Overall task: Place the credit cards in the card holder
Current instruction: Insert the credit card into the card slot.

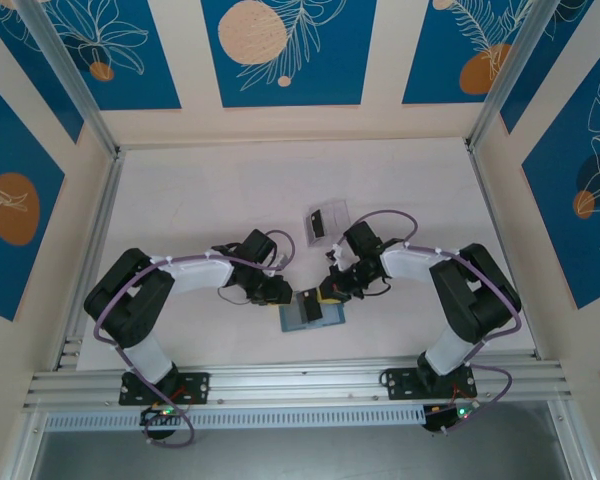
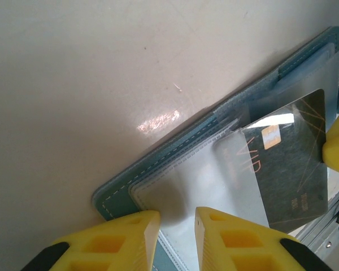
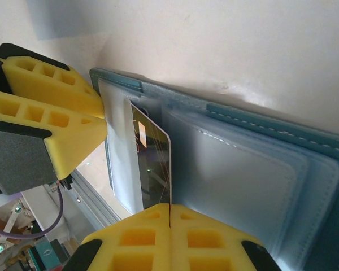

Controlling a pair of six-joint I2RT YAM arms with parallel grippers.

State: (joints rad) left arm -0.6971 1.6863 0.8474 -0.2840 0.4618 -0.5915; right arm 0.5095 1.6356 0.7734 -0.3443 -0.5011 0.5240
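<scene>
The teal card holder lies open on the table near the front edge, its grey pockets facing up. My left gripper is partly open at the card holder's near edge, with the pocket layers between its yellow fingers. My right gripper is shut on a dark credit card that has a gold chip. The card stands tilted over the card holder, and one corner sits under a translucent pocket flap. Another dark credit card lies further back.
A clear plastic box sits behind the card holder and holds that second dark card. The aluminium rail runs along the table's front edge just below the card holder. Bare white table lies to the left and back.
</scene>
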